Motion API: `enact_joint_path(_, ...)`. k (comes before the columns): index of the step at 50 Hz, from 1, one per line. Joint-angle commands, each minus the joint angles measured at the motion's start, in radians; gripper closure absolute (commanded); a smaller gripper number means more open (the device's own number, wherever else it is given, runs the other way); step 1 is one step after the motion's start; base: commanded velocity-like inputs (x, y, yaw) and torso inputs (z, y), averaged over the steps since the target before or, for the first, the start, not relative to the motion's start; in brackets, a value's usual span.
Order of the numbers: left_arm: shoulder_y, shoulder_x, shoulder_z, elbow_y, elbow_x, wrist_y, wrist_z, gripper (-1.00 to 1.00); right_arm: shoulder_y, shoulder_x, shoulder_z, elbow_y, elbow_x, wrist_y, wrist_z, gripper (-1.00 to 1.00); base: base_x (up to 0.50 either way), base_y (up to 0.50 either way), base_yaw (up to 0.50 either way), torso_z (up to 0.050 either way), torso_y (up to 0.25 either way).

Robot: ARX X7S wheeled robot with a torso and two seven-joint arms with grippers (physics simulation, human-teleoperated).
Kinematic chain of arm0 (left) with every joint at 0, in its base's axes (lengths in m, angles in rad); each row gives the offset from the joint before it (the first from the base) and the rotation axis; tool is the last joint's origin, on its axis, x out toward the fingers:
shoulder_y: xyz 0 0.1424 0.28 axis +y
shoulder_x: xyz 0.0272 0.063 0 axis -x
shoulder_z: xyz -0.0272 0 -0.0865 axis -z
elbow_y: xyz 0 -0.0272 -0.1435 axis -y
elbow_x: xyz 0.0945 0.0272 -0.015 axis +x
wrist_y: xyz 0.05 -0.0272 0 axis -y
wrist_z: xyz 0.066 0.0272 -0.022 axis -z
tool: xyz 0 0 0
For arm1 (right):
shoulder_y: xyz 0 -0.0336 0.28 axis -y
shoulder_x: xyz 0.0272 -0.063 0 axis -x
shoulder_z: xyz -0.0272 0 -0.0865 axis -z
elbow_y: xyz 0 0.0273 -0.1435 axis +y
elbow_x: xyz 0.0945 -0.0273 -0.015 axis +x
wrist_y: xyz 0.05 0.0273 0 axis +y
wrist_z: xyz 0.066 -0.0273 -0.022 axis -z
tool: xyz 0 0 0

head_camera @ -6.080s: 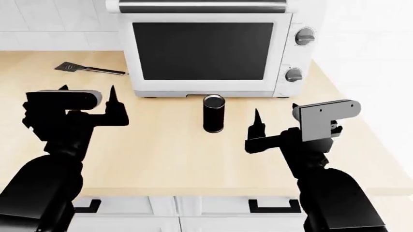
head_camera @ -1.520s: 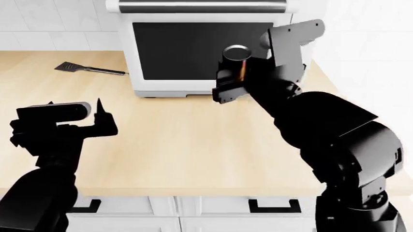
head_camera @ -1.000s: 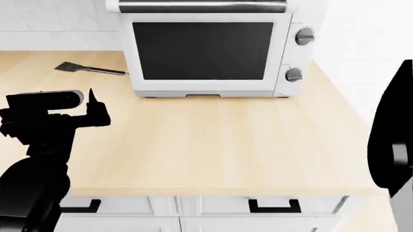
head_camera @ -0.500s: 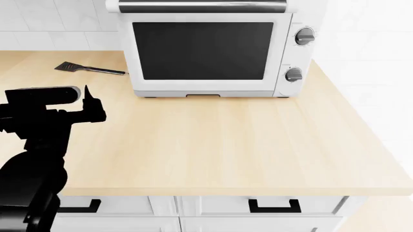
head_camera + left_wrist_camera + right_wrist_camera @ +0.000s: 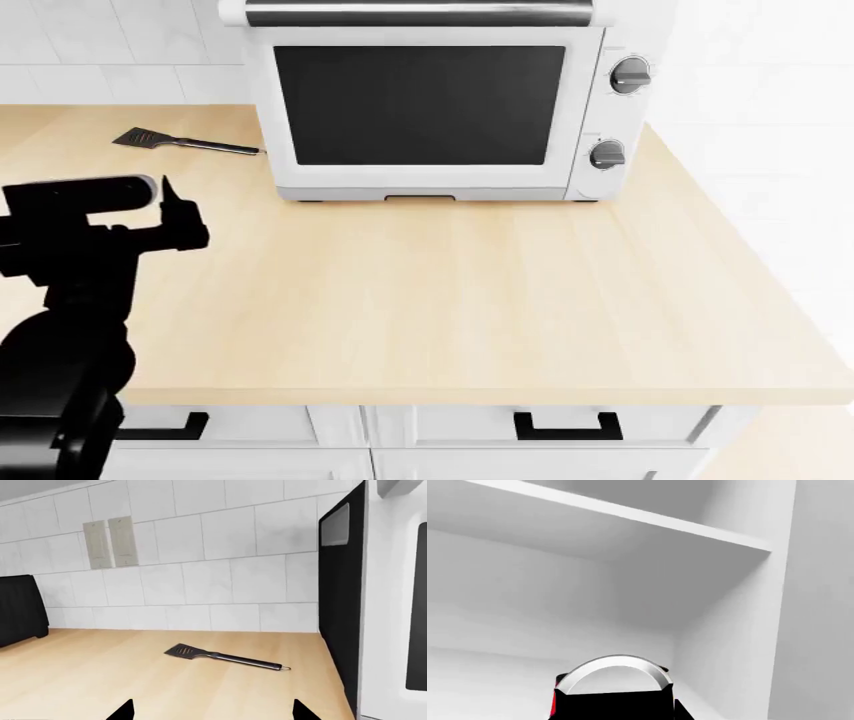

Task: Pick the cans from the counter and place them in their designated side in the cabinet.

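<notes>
Here the countertop (image 5: 441, 300) is stretching broad and bare in light beige wood grain, its thick front edge sitting over white drawers (image 5: 547, 430) with black handles (image 5: 558, 428). A white toaster oven (image 5: 434, 100) with a dark glass door and two knobs (image 5: 629, 75) is standing at the back of the counter, against a wall of pale square tiles (image 5: 200, 555). A black spatula (image 5: 184, 143) is lying flat on the wood to the oven's left, well apart from everything else; the left wrist view is showing it between the oven's side and a dark object (image 5: 20, 610) whose identity cannot be told. Two beige switch plates (image 5: 110, 542) are sitting on the tiled wall above it.

The left gripper (image 5: 167, 215) is hovering over the counter's left part, its two black fingertips (image 5: 123, 711) standing spread apart with nothing between them.

The right arm is out of the head view. Its wrist camera is looking into a white cabinet (image 5: 727, 620), with a shelf board (image 5: 627, 515) overhead and a side wall close by. The right gripper (image 5: 614, 705) is showing only as a black mass at the frame's edge, and the near-black can (image 5: 614, 672) is sitting pressed against it, metal rim uppermost; whether the fingers are clamping it cannot be told. A sliver of red is peeking out just beside it.
</notes>
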Motion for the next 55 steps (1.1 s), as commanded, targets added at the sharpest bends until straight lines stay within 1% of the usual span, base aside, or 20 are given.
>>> enact_joint_path(1,-0.003,-0.003,-0.009,0.019,-0.004,-0.017,-0.017,-1.0,0.009,0.001,0.007,-0.026,-0.07,0.012,-0.045,1.0,0.0,0.0,0.0,0.0,0.0)
enact_joint_path(17,0.005,-0.013,-0.001,0.05,-0.004,-0.029,-0.018,-1.0,0.009,-0.003,0.005,-0.018,-0.079,-0.002,-0.084,1.0,0.0,0.0,0.0,0.0,0.0)
enact_joint_path(25,0.01,-0.017,-0.003,0.052,-0.005,-0.027,-0.018,-1.0,0.009,-0.011,-0.001,-0.022,-0.088,0.0,-0.098,1.0,0.0,-0.28,0.0,0.001,0.0)
enact_joint_path(37,0.014,-0.021,-0.008,0.041,-0.005,-0.016,-0.016,-1.0,0.009,-0.013,-0.029,-0.008,-0.047,-0.016,-0.094,1.0,0.0,-0.29,0.0,0.0,0.0)
enact_joint_path(42,0.001,-0.025,-0.005,0.021,0.002,-0.005,-0.015,-1.0,0.009,-0.013,-0.042,-0.012,-0.001,-0.016,-0.085,1.0,0.0,0.0,0.0,0.0,0.0)
enact_joint_path(55,-0.046,-0.049,-0.029,-0.024,0.026,0.012,-0.036,-1.0,0.009,-0.013,-0.042,-0.012,-0.001,-0.016,-0.085,1.0,0.0,0.0,0.0,0.0,0.0)
